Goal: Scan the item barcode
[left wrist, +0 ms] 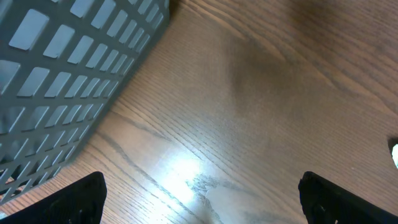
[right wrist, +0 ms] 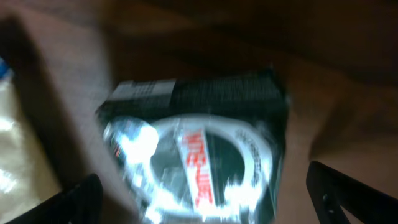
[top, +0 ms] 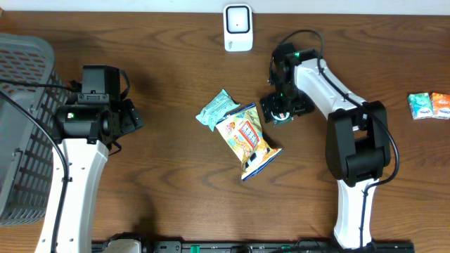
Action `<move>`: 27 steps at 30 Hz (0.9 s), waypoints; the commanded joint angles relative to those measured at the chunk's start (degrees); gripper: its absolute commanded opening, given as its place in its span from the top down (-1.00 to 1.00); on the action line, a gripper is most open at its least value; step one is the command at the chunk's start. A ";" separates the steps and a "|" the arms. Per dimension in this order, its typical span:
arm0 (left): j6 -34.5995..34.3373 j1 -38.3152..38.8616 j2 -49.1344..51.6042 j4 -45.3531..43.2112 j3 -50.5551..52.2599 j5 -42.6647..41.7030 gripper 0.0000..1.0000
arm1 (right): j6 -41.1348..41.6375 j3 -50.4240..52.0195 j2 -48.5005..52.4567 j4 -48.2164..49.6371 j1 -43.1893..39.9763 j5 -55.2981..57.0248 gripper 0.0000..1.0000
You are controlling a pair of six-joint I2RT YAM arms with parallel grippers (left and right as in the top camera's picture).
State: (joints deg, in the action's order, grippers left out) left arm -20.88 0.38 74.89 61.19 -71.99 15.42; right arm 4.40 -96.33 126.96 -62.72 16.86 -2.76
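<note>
One dark packet point(right wrist: 199, 149), black with a white ring and red lettering, lay flat on the tabletop point(top: 169, 190) directly beneath the right tool point(right wrist: 205, 202). The fingers point(right wrist: 71, 199) of that tool stood spread wide to either side, released and not gripping it. Just left of the packet lay a yellow snack bag point(top: 247, 139) with a teal packet point(top: 217, 109) against its upper corner. The white scanner point(top: 238, 28) stood near the far edge, apart from the dark packet. The left tool point(left wrist: 202, 199), likewise released and empty, hung above bare wood beside a grey basket point(top: 21, 126). Two small packets, one teal-green point(top: 420, 105) and one orange point(top: 441, 104), lay at the right edge
</note>
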 commanded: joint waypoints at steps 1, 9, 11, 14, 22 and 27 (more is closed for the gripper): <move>0.50 -0.22 0.04 0.17 -0.13 1.16 -0.96 | 1.07 2.80 -1.16 2.14 0.28 1.38 -0.99; 0.50 -0.22 0.04 0.17 -0.13 1.16 -0.95 | 1.18 5.22 -1.18 3.80 0.28 0.70 -0.07; 0.50 -0.22 0.04 0.17 -0.13 1.16 -0.95 | 2.45 4.72 -1.18 3.58 0.26 0.68 0.03; 0.48 -0.22 0.04 0.17 -0.13 1.16 -0.96 | 2.45 2.93 -1.46 1.95 0.26 0.66 0.03; 0.50 -0.22 0.04 0.17 -0.13 1.16 -0.95 | -1.42 -9.22 -4.94 -6.16 -0.66 -8.70 0.17; 0.48 -0.22 0.04 0.17 -0.13 1.16 -0.95 | -13.66 -13.62 -6.80 -7.28 -4.96 -43.65 0.18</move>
State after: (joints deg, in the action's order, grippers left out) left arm -20.88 0.38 74.89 61.19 -71.99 15.40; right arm -1.87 -108.31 122.61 -69.78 14.24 -24.95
